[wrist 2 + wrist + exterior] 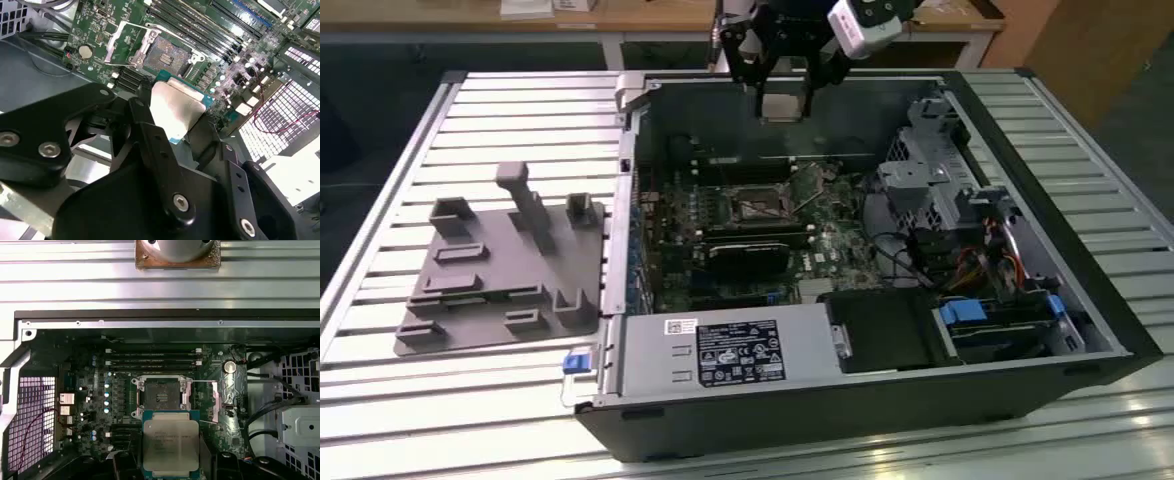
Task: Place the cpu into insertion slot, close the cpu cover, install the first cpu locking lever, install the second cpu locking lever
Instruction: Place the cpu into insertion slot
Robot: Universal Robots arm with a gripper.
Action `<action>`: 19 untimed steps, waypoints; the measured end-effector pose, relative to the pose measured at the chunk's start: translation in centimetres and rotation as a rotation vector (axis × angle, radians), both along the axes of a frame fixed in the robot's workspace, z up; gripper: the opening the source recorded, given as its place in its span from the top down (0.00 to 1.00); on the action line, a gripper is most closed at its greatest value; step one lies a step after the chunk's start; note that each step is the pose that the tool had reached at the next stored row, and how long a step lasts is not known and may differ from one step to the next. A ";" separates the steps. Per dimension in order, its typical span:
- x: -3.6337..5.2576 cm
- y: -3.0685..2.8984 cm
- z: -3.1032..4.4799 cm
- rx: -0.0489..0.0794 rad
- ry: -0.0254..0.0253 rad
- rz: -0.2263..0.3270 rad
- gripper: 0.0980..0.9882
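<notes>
My gripper (pixel 781 98) hangs above the far part of the open computer case, shut on the cpu (pixel 781 107), a flat square chip with a dull silver top. The black fingers (pixel 146 125) clamp the cpu (pixel 176 107) by two opposite edges. Below and ahead of it lies the insertion slot (pixel 754 208), a square socket with a dark centre on the green board. In both wrist views the insertion slot (pixel 161 394) (pixel 167 52) is uncovered. The cpu cover (pixel 216 400) (pixel 113 46), a thin metal frame, is swung open beside it. The cpu (pixel 171 442) is held clear of the slot.
The case (pixel 1014 400) lies on a slatted metal table (pixel 520 100). A grey printed fixture (pixel 500 265) sits at the exterior view's left. Memory slots (pixel 152 359), a black module (pixel 747 250), a drive cage (pixel 927 170) and cables (pixel 961 265) surround the socket. A power supply (pixel 720 352) fills the near corner.
</notes>
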State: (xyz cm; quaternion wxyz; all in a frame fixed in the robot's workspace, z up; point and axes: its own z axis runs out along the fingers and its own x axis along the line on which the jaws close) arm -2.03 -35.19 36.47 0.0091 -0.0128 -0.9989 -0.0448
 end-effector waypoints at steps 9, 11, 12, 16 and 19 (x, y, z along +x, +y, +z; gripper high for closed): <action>0.00 0.00 0.00 0.000 0.0000 0.000 0.50; 0.00 0.00 0.00 0.000 0.0001 0.000 0.50; 0.00 0.00 -0.03 0.000 0.0000 0.000 0.50; -0.03 0.00 -0.46 0.000 -0.0003 0.000 0.50; -0.05 0.00 -0.96 0.000 -0.0003 0.000 0.50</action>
